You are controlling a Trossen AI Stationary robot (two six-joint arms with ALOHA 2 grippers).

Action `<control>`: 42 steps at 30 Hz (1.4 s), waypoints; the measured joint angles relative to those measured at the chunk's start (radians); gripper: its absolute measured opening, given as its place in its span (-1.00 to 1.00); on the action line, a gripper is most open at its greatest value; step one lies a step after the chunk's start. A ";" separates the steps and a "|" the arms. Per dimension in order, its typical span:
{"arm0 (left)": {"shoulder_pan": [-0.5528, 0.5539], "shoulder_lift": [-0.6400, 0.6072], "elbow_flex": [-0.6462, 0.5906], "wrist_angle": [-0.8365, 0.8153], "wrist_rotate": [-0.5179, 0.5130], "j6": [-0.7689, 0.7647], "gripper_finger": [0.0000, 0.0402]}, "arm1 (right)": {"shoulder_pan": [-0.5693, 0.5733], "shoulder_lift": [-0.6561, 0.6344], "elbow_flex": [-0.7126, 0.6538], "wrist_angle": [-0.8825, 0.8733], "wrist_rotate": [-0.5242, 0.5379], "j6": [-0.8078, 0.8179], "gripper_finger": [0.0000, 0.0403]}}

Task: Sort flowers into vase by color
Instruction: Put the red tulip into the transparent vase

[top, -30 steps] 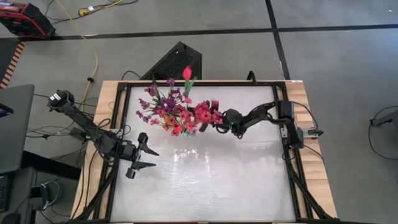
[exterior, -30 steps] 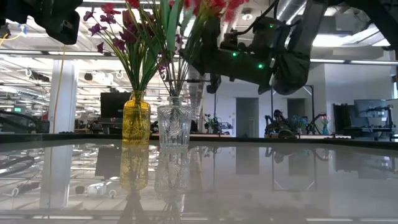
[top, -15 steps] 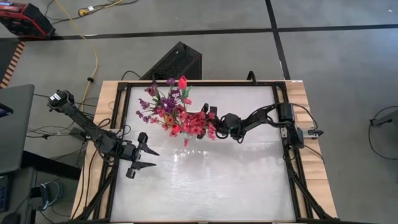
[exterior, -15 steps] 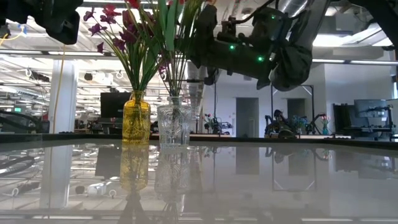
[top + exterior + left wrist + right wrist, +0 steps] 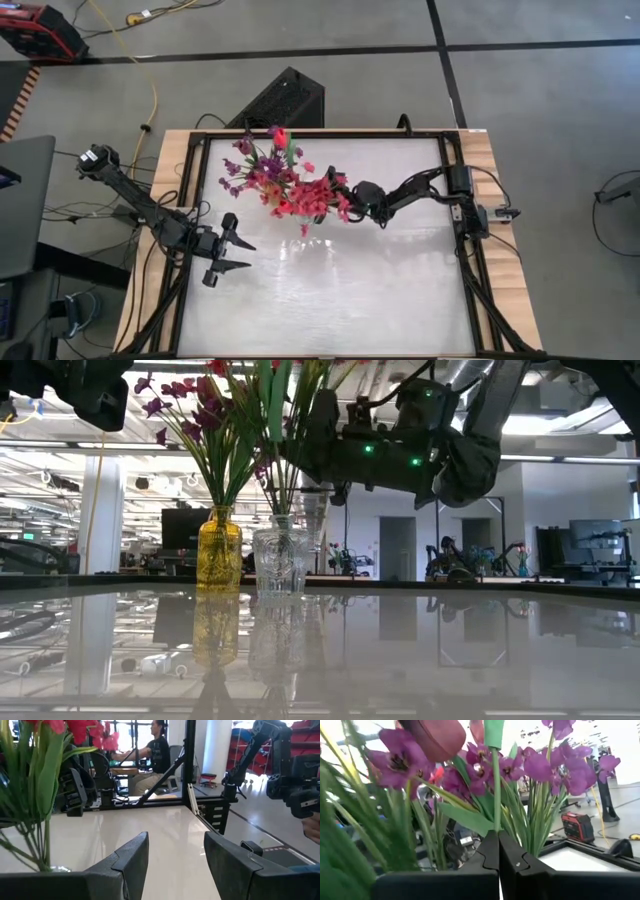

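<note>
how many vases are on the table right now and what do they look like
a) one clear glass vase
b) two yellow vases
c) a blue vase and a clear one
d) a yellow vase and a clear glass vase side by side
d: the low view shows a yellow vase beside a clear glass vase, both holding flower stems.

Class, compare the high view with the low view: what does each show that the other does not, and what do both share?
Only the high view shows the whole table from above, the left gripper open and idle near the table's left edge, and the blossoms as one mixed red and purple cluster. Only the low view shows the two vases side by side: a yellow vase holding purple flowers and a clear vase holding green stems. Both show the right gripper up among the flowers above the vases.
</note>
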 joint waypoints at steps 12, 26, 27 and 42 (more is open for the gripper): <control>0.000 0.000 0.000 -0.013 0.000 0.002 -0.10 | 0.001 0.000 0.000 -0.024 -0.004 -0.095 -0.92; 0.000 0.000 0.000 -0.023 -0.001 0.005 -0.10 | 0.036 0.000 0.000 0.005 -0.004 -0.228 -0.92; 0.000 0.000 0.000 -0.026 -0.001 0.004 -0.10 | 0.037 0.000 0.000 0.004 -0.004 -0.236 -0.92; 0.000 0.000 0.000 -0.037 -0.008 -0.011 -0.10 | 0.043 0.017 -0.097 0.115 0.019 -0.241 -0.92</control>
